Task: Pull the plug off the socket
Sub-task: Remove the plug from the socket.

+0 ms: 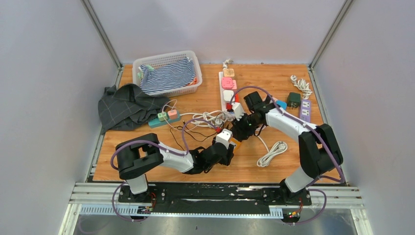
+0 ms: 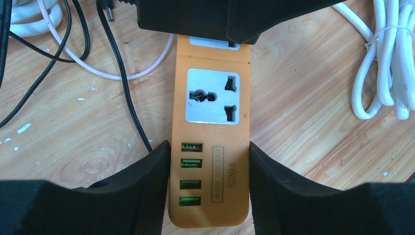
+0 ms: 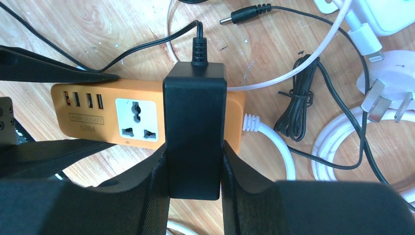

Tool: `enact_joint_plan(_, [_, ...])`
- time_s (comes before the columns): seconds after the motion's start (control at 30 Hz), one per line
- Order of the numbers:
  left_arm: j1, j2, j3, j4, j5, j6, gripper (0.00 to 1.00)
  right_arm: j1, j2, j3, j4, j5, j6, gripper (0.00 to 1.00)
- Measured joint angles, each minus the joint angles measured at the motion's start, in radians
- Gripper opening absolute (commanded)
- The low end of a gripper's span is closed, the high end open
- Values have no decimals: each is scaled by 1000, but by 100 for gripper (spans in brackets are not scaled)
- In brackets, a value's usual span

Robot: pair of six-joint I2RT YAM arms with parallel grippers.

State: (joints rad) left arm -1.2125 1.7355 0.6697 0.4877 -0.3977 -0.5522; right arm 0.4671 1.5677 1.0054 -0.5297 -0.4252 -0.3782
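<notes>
right gripper (image 3: pixel 195 156) clamped on black plug (image 3: pixel 195 122), seated at the 12 o'clock end (left wrist view) of orange socket strip (image 2: pixel 210 58); left gripper (image 2: pixel 209 152) pinches its 6 o'clock USB end; grasp looks done, so next is a straight pull off the face, left bracing.

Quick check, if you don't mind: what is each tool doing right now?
Left tool: closed on the orange power strip, gripping its two sides.
Right tool: closed on the black plug adapter seated in that strip.
</notes>
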Motion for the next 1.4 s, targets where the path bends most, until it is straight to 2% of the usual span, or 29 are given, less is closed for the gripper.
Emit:
enact_joint_plan(0.13, [0, 0, 0, 0, 0, 1, 0, -13, 2, -4, 6, -35, -3, 0])
enact_joint_plan(0.43, [-2, -24, -18, -22, -17, -2, 0, 105, -15, -10, 39, 93, -31, 0])
enact_joint_plan(0.9, [-2, -23, -17, -21, -15, -2, 0, 77, -14, -16, 43, 40, -28, 0])
enact_joint_plan(1.4, [0, -6, -6, -11, -11, 0, 0, 81, -16, -18, 51, 89, -6, 0])
